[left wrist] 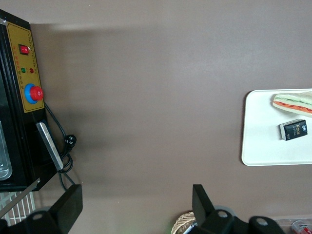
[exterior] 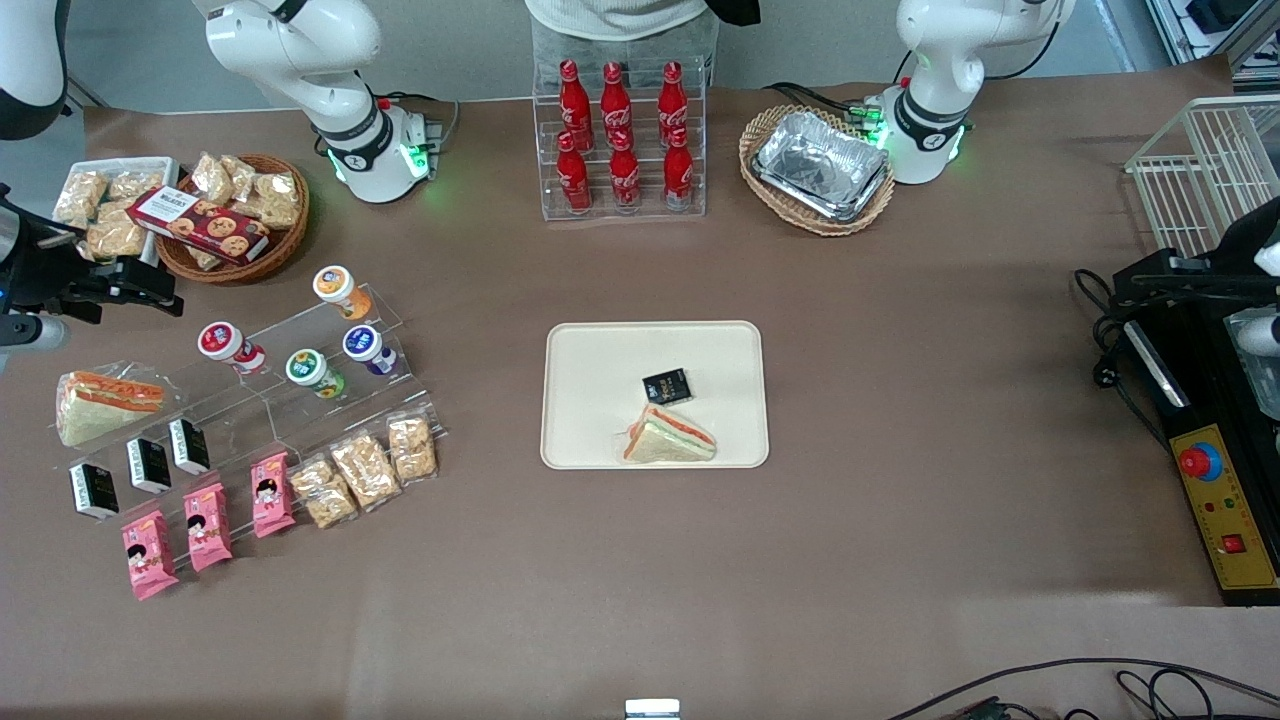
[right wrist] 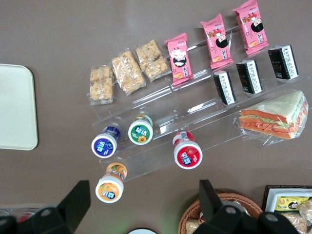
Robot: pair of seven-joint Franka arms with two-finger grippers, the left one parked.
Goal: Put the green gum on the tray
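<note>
The green gum (exterior: 308,368) is a small tub with a green-rimmed white lid, lying on the clear acrylic step shelf (exterior: 300,400) between a red-lidded tub (exterior: 222,342) and a blue-lidded tub (exterior: 364,345). It also shows in the right wrist view (right wrist: 140,131). The cream tray (exterior: 595,360) lies mid-table and holds a sandwich (exterior: 668,438) and a small black packet (exterior: 667,386). My gripper (exterior: 150,290) is open and empty, up in the air at the working arm's end, apart from the shelf. In the right wrist view my gripper (right wrist: 144,195) hovers near the orange-lidded tub (right wrist: 109,188).
The shelf also carries pink snack packs (exterior: 208,525), crisp-bar packets (exterior: 365,470), black packets (exterior: 148,465) and a wrapped sandwich (exterior: 100,403). A wicker basket of cookies (exterior: 235,215) stands near the gripper. A cola bottle rack (exterior: 620,140) and a foil tray in a basket (exterior: 820,168) stand farther back.
</note>
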